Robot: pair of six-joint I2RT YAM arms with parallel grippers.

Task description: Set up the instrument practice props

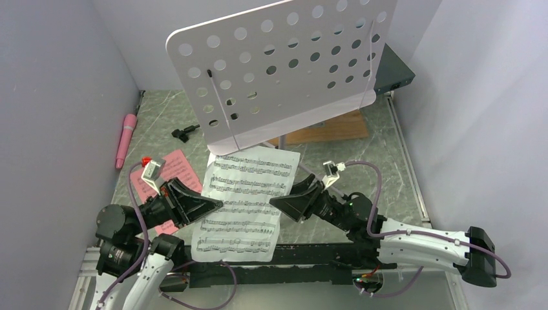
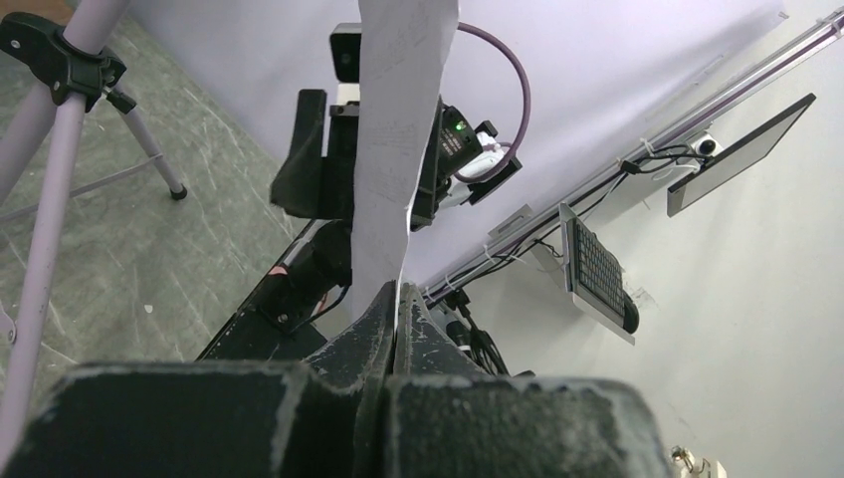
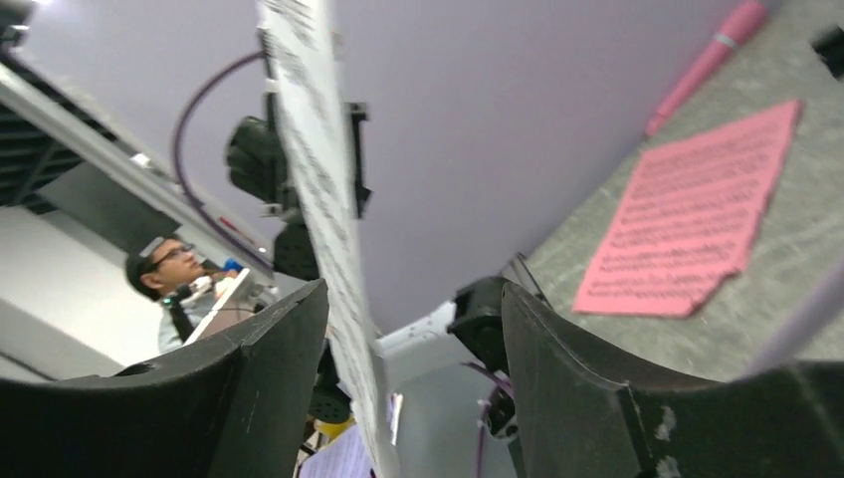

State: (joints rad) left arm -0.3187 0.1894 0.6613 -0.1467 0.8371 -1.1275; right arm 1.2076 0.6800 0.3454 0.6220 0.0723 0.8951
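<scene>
Robotics lab: partition walls [image 1: 52, 97] ring the table [image 1: 388, 148]; a monitor [image 2: 741, 154] hangs beyond the left gripper [image 2: 395, 297], a man in glasses [image 3: 164, 271] beyond the right gripper [image 3: 413, 299].

The left arm [image 1: 142, 281] and right arm [image 1: 420, 242] wear white shells between black joint housings. A purple cable [image 1: 373, 194] loops along each. The left end effector [image 1: 218, 205] and right end effector [image 1: 274, 201] are matte black wedges, scuffed pale at their edges, each topped by a small white camera block [image 1: 333, 170].

Overhead camera looks down; close wrist cameras share the white sheet [image 1: 242, 194].
</scene>
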